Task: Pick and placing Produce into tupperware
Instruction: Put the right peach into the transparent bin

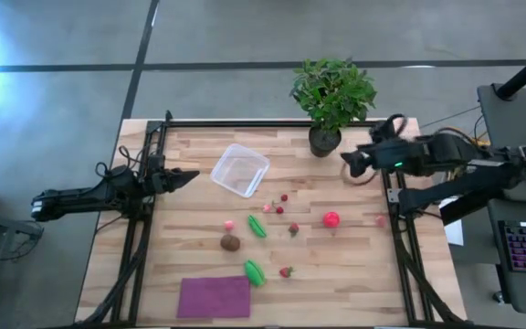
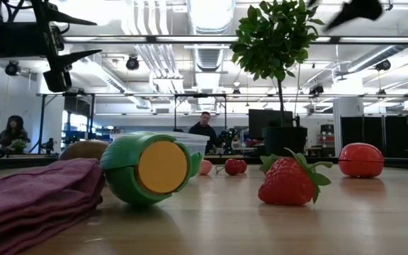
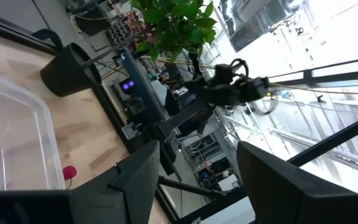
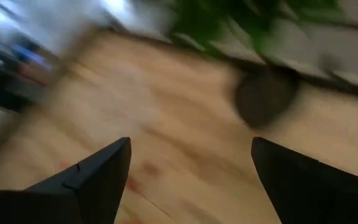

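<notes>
The clear tupperware (image 1: 240,170) rests on its base on the wooden table, left of centre toward the far edge, with nothing in it. The produce lies scattered nearer: a red ball (image 1: 331,219), two green pieces (image 1: 257,225) (image 1: 255,271), a brown oval (image 1: 230,242), strawberries (image 1: 286,271) (image 1: 293,228) and tiny red bits (image 1: 279,208). My left gripper (image 1: 190,174) hovers open just left of the tupperware (image 3: 11,143), pointing at it. My right gripper (image 1: 347,164) hangs open above the table beside the plant pot (image 1: 324,140), holding nothing.
A leafy potted plant (image 1: 333,91) stands at the far edge, close to my right gripper. A flat purple cloth (image 1: 214,296) lies at the near edge. Black rails (image 1: 140,238) run along the table's left and right sides. People sit in the room beyond the table (image 2: 204,127).
</notes>
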